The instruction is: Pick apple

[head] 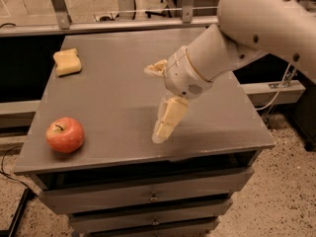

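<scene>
The red apple [65,135], with yellowish patches and a short dark stem, sits near the front left corner of the grey table [113,98]. My gripper [153,103] hangs over the middle of the table, well to the right of the apple and apart from it. It is open and empty, with one finger [167,120] pointing down toward the front edge and the other [156,67] farther back.
A pale yellow sponge block [66,62] lies at the back left of the table. My arm [247,28] reaches in from the upper right. Drawers [153,196] sit below the tabletop. A metal rail [123,23] runs behind the table.
</scene>
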You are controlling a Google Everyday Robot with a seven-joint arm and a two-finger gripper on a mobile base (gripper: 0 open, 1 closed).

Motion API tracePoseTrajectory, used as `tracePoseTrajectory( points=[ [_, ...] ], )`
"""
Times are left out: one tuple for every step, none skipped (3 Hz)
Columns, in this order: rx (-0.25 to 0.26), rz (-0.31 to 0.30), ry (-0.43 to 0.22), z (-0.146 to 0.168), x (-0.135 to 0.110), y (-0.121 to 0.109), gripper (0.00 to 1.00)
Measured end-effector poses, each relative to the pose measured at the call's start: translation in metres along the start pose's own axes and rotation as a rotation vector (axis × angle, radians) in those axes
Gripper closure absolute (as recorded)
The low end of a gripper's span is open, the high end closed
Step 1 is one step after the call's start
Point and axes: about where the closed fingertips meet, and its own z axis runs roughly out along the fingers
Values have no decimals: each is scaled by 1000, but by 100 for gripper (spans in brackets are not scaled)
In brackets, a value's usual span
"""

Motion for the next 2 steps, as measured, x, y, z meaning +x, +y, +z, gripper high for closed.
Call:
tracePoseTrajectory(
  points=[
    [-17,4,-78,35,-24,1,0],
    [-17,3,-78,35,-24,1,0]
  ],
)
